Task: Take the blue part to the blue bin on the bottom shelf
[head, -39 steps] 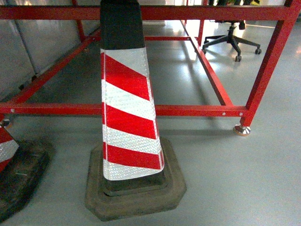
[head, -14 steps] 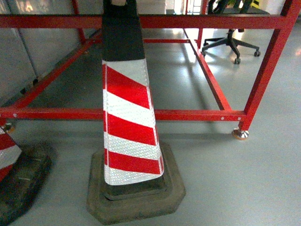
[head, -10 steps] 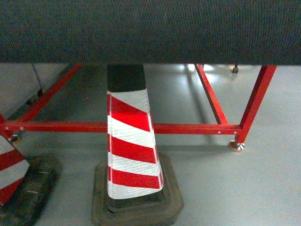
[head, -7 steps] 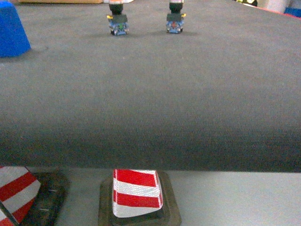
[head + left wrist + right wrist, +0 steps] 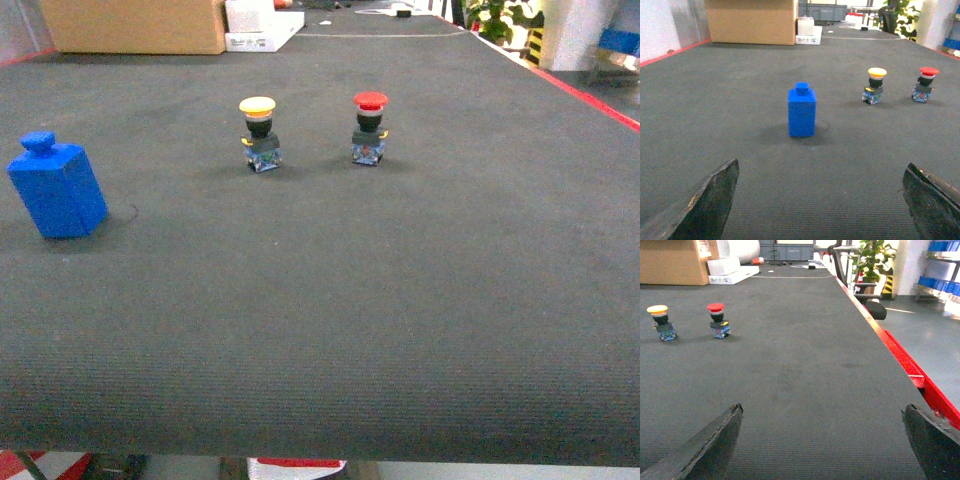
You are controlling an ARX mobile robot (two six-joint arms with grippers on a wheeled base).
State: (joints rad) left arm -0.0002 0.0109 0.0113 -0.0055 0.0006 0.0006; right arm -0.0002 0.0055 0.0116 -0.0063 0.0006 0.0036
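Note:
The blue part (image 5: pixel 57 188) is a blue block with a knob on top, standing upright on the dark mat at the left; in the left wrist view the blue part (image 5: pixel 802 112) stands straight ahead. My left gripper (image 5: pixel 821 170) is open, well short of it, with nothing between its fingers. Over bare mat near the table's red right edge, my right gripper (image 5: pixel 822 410) is open and holds nothing. Neither gripper shows in the head view. Blue bins on a shelf are in view at the far right.
A yellow-capped push button (image 5: pixel 260 133) and a red-capped push button (image 5: pixel 369 127) stand mid-table. A cardboard box (image 5: pixel 135 25) and white boxes (image 5: pixel 262 25) sit at the far edge. The red table edge (image 5: pixel 920 375) drops to grey floor on the right.
The head view has risen from the floor, with its striped cones and red frame, up past the table edge to look down on the mat with the parts.

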